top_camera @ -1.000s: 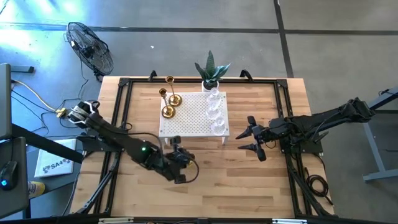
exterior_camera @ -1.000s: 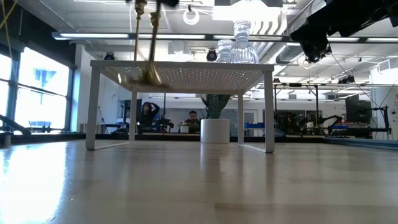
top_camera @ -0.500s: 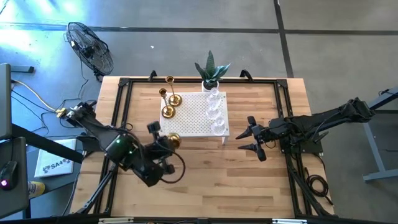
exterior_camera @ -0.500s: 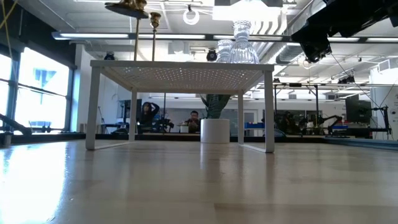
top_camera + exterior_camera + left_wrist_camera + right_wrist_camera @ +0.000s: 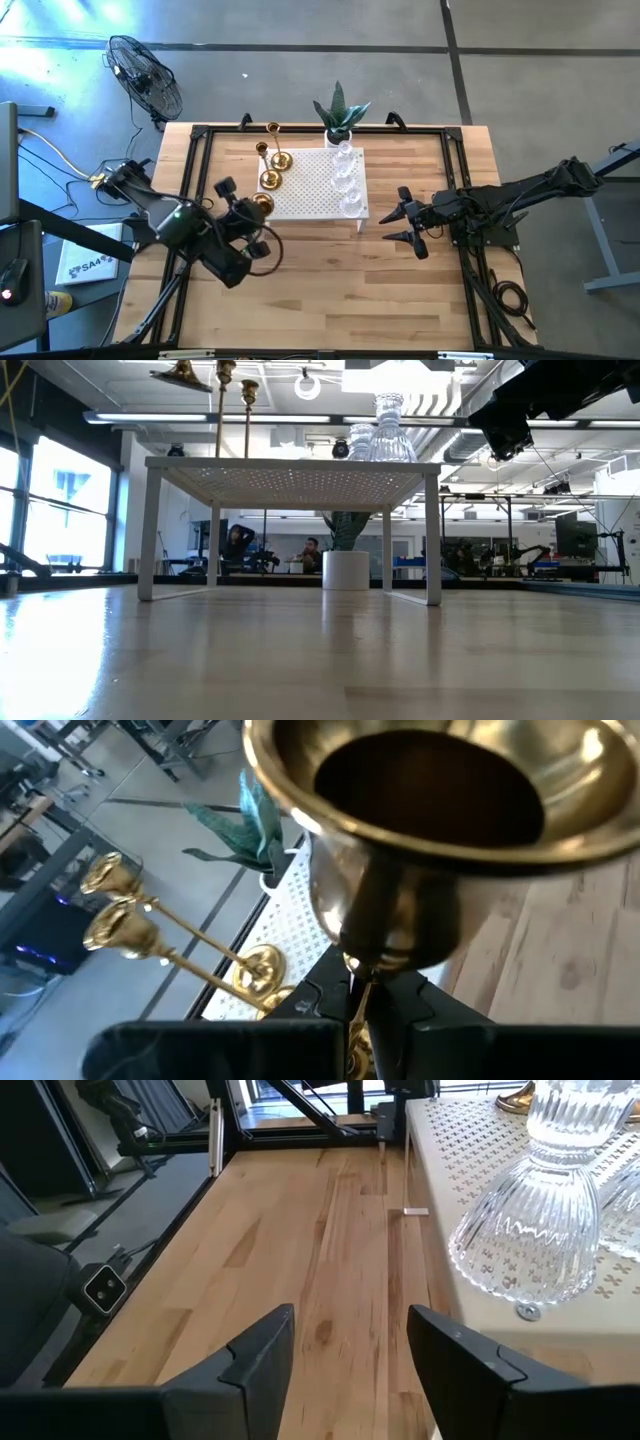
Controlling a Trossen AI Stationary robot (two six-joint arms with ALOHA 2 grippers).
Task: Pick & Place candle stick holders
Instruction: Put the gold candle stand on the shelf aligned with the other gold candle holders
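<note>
The broad light wooden table (image 5: 330, 290) carried the white perforated metal stand (image 5: 305, 190), and the left gripper (image 5: 360, 1010) hovered at the stand's near left corner. Its fingers (image 5: 420, 1010) were clamped tight on the slim stem of a shiny gold candle stick holder with a round flared base (image 5: 262, 203), cup looming large just beyond the fingertips and base lifted above the stand top in the low view. Past those fingers, two more tall gold holders (image 5: 277, 160) stood on the stand's left side. Over to the right gripper (image 5: 402, 224), which waited just beside the stand's right edge, fingers (image 5: 255, 1350) partly open and empty. Three small clear ribbed glass stemmed holders (image 5: 345, 180) lined the stand beside them, the nearest one (image 5: 545, 1220) close by the fingertips.
</note>
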